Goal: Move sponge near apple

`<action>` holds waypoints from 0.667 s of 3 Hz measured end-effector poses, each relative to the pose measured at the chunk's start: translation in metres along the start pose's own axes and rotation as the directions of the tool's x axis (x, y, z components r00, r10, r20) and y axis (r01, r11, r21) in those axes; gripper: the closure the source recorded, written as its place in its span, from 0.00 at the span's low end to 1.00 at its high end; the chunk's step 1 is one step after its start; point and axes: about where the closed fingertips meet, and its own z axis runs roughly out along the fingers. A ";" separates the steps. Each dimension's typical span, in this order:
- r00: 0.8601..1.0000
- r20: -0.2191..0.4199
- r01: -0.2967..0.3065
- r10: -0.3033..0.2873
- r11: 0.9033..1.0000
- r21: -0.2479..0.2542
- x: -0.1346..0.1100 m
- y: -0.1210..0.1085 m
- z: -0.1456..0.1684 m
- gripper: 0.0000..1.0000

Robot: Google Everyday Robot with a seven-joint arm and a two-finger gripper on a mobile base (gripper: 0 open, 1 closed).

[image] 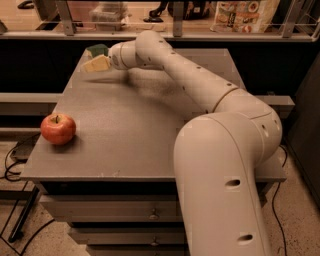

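Observation:
The sponge, with a dark green top, lies at the far left corner of the grey table. My gripper reaches across the table to that corner, and its pale yellow tip sits right in front of the sponge, very close to it or touching. The sponge's near side is hidden behind the gripper. The red apple stands near the table's front left edge, well apart from the sponge and the gripper.
My arm spans the table from the front right to the far left. A railing and shelf with a printed bag run behind the table. Drawers sit below the top. Cables lie on the floor at left.

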 end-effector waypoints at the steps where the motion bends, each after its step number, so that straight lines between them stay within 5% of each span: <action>1: 0.999 0.021 -0.040 0.039 0.999 0.011 -0.003 -0.010 0.015 0.00; 2: 0.999 0.015 -0.047 0.047 0.999 0.025 -0.003 -0.018 0.022 0.00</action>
